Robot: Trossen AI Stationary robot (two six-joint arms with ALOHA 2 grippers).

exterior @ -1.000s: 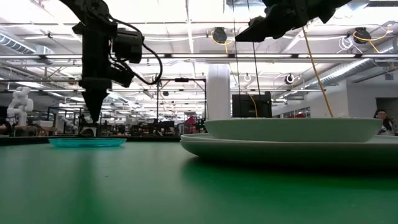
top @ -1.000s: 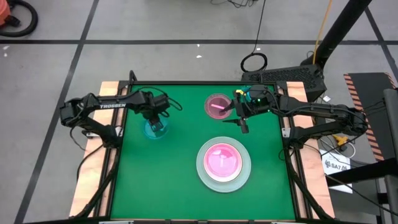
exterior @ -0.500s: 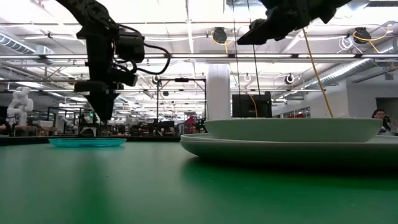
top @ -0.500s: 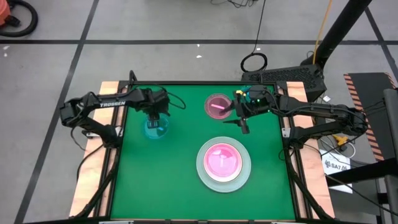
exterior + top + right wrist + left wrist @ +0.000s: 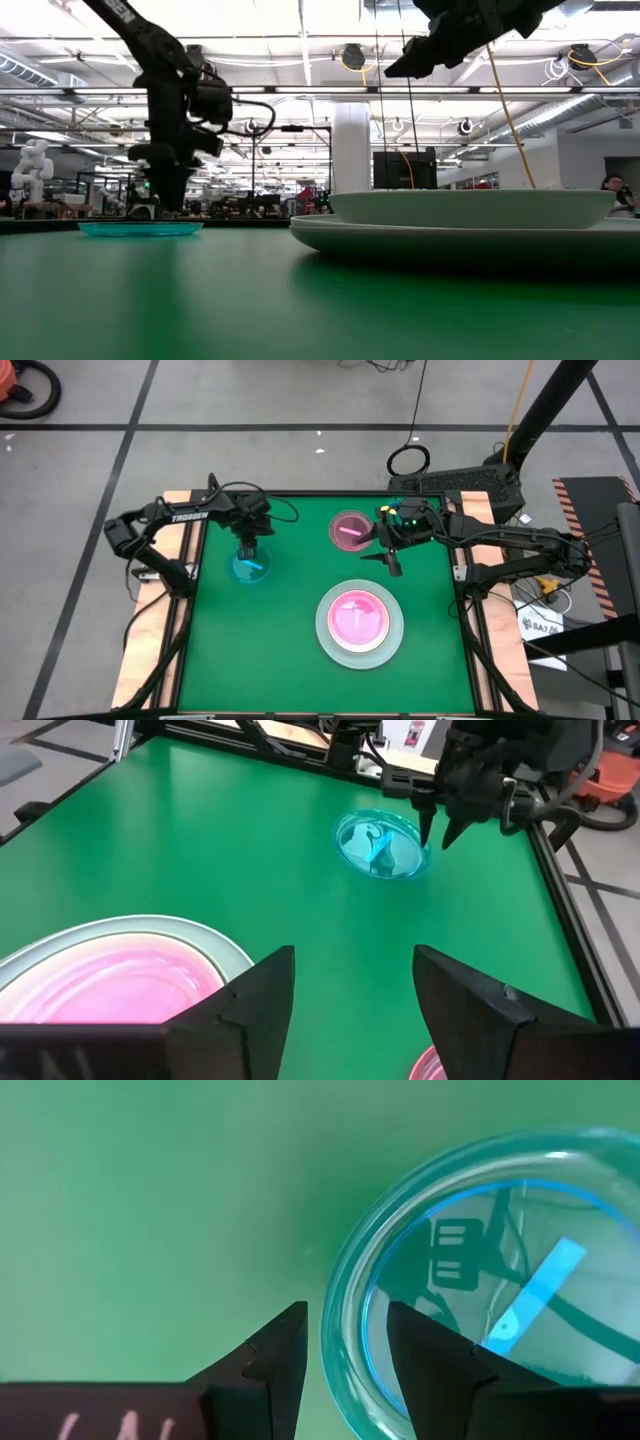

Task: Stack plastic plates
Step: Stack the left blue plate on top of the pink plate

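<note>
A small teal plate [image 5: 250, 566] lies flat on the green table at the left; it also shows in the left wrist view [image 5: 500, 1280] and the right wrist view [image 5: 380, 845]. My left gripper [image 5: 247, 546] points down at its far rim, open, with one finger inside the rim and one outside [image 5: 345, 1345]. I cannot tell whether they touch it. A small pink plate [image 5: 349, 530] lies at the far middle. A stack [image 5: 360, 622] of a large pale plate, a pale green one and a pink one sits near the middle. My right gripper [image 5: 390, 560] hangs open and empty [image 5: 350, 990] above the table beside the small pink plate.
The green table has a black raised frame [image 5: 300, 495] around it. Bare green surface lies between the teal plate and the stack [image 5: 290, 610]. In the low view the stack [image 5: 470, 225] stands close in front and the teal plate [image 5: 140, 228] farther back.
My left gripper has moved from over the teal plate's middle toward the table's far edge, to the plate's far rim, and has come down a little. The plates have stayed where they were.
</note>
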